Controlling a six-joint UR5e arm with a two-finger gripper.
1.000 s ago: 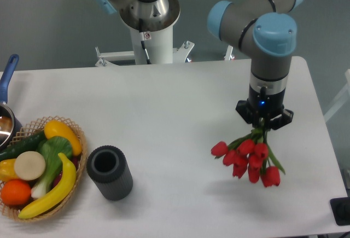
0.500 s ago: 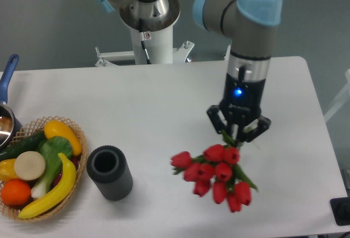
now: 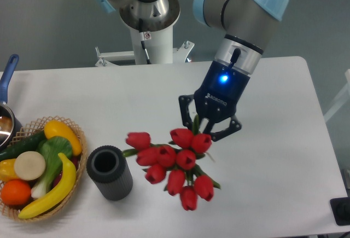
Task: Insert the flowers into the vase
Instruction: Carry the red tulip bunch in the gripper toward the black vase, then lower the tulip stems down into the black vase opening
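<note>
Camera: flowers (image 3: 175,164) now nearer vase (image 3: 109,172)

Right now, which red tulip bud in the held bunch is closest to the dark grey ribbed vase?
The leftmost red tulip bud: it juts out alone toward the dark grey ribbed cylinder vase, apart from the other clustered buds.

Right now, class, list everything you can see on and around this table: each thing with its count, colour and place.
flowers: one bunch, red tulips, held above table centre
vase: one, dark grey, front left
basket: one, wicker, left edge, holding toy produce
banana: one, yellow, in basket
pot: one, blue handle, far left
table: one, white
arm: one, grey and blue, over table
gripper: one, black, shut on stems
</note>
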